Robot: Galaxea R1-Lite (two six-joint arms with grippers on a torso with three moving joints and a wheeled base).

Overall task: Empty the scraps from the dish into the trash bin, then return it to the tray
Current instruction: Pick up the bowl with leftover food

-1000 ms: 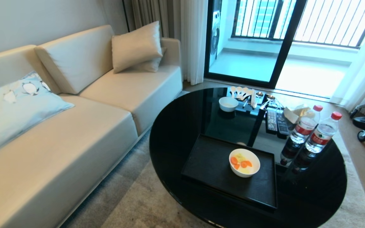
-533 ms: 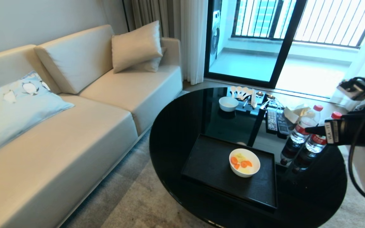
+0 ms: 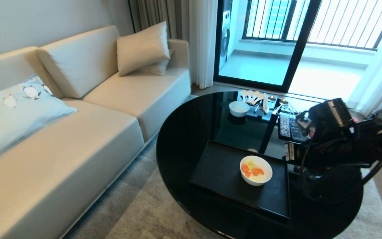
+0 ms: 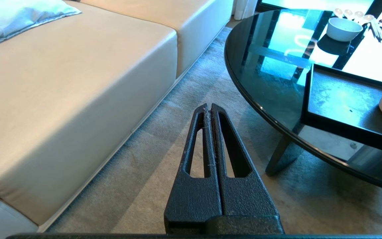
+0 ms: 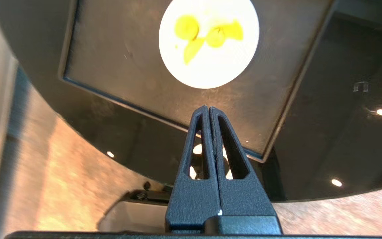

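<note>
The dish (image 3: 256, 170) stands on the tray (image 3: 221, 169), toward its right half, and the tray lies on the round black desk (image 3: 184, 139) in front of the sofa (image 3: 78, 109). It is a small, glossy white bowl, and the scraps (image 3: 252, 170) inside are a few orange carrot slices with some pale yellow-green bits, lying loose on the bottom. The right gripper (image 5: 210, 109) is above the tray edge near the dish, with its fingers pressed fully together and holding nothing. The left gripper (image 4: 210, 107) is parked low beside the desk, over the carpet; its fingers are also closed and empty. I judge that the step in hand is the approach for the first grasp, so nothing of the task is done yet. To do it well, the right fingers should open before they come down and take the rim on the side nearest to them, one finger inside and one outside. The glaze looks slippery, so the grip must be firm, and the dish should stay level while it is lifted so that the scraps do not slide out. The bin is not visible in any view.
</note>
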